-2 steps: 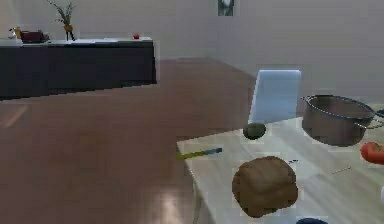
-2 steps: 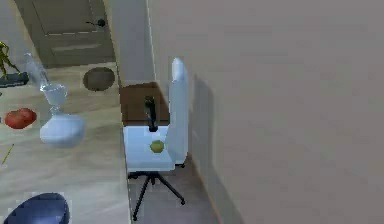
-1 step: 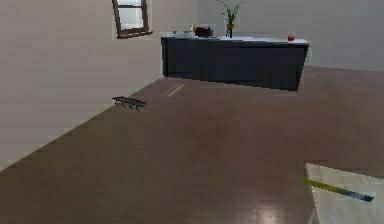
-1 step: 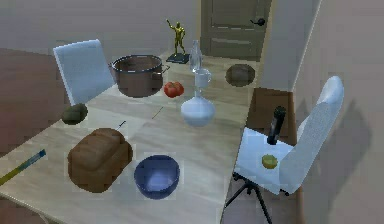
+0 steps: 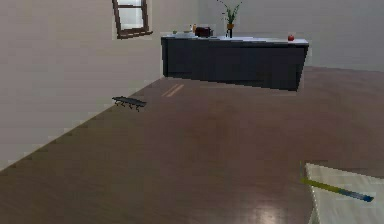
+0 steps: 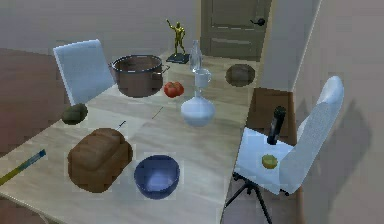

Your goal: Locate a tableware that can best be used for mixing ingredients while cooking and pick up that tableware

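Observation:
A blue-grey bowl (image 6: 155, 175) stands near the front edge of a light wooden table (image 6: 215, 160) in the arm side view. Left of it lies a brown loaf (image 6: 98, 157). Farther back stands a large dark brown pot (image 6: 137, 75), with a red tomato (image 6: 174, 88) to its right. A white round-bellied vase (image 6: 197, 108) stands mid-table. A rounded brown lump (image 6: 240, 74) sits at the far end, near a small gold statue (image 6: 178, 40).
White chairs stand at the table's left (image 6: 83, 65) and right (image 6: 310, 135); the right one carries a small green thing (image 6: 269, 160) and a dark upright thing (image 6: 277, 122). In the forward view a dark counter (image 5: 235, 60) stands across open wood floor, and the table's corner (image 5: 345, 190) shows at lower right.

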